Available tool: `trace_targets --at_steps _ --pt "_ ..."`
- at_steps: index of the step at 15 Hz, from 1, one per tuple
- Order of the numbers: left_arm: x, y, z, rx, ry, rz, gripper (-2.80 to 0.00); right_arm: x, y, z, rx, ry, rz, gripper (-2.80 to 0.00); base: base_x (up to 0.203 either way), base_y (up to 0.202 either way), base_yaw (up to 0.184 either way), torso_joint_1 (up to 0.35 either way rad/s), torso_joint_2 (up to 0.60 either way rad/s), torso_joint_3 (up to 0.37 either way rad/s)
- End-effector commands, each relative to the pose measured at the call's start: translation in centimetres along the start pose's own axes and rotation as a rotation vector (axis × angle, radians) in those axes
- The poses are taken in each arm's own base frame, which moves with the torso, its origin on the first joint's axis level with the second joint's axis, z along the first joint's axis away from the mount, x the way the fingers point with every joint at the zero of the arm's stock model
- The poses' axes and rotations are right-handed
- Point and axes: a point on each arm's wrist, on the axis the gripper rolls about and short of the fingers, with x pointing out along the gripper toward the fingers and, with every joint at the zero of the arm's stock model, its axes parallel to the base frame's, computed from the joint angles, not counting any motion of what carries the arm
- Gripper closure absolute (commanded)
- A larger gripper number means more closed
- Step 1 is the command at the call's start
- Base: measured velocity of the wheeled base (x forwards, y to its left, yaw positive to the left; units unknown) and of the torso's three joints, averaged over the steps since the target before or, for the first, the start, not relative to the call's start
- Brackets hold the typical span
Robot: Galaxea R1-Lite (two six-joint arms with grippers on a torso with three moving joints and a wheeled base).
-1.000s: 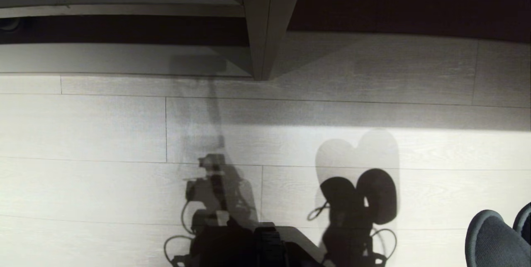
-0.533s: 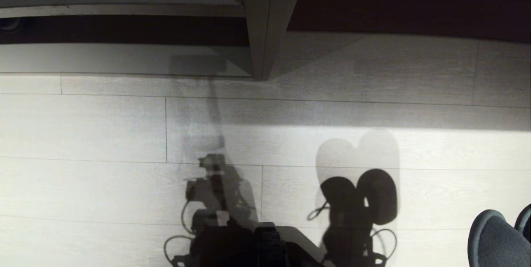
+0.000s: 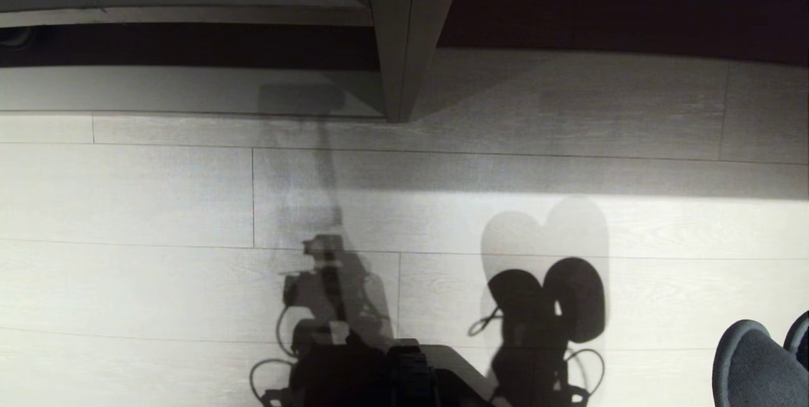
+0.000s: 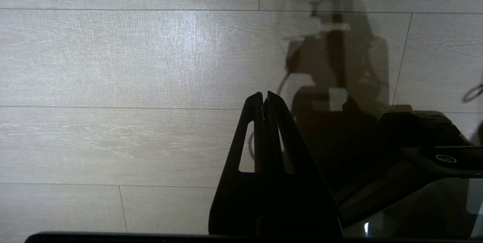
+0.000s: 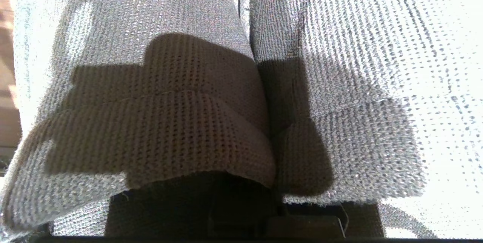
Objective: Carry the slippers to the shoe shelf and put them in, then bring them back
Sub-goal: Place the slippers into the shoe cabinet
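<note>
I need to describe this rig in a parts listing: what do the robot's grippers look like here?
The left gripper is matte black, with two long fingers tapering to narrow tips, each with a slot-like cutout along its length. No markings show on it. The right gripper is hidden behind knitted fabric in its wrist view, so its look cannot be told.

Shoe shelf (image 3: 404, 34) along the far edge of the floor (image 3: 126, 205), its slanted divider panel (image 3: 411, 21) at centre. Slippers (image 3: 755, 366) side by side at near right, above the floor. Robot base (image 3: 392, 375) at near centre, between both.
</note>
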Motion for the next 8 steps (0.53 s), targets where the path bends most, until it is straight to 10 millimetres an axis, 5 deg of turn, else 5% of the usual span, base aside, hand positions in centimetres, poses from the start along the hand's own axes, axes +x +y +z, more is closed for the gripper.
trace_targets --at_steps 1,8 --pt "0.0 0.0 -0.01 0.0 0.001 0.0 0.0 0.03 0.0 0.0 0.0 0.004 0.001 0.0 0.0 0.0 0.0 0.0 0.0 0.0" --pt "0.01 0.0 0.0 0.0 0.001 0.0 0.0 0.02 0.0 0.02 0.0 0.003 0.0 0.0 0.0 0.0 0.0 0.001 0.0 0.045"
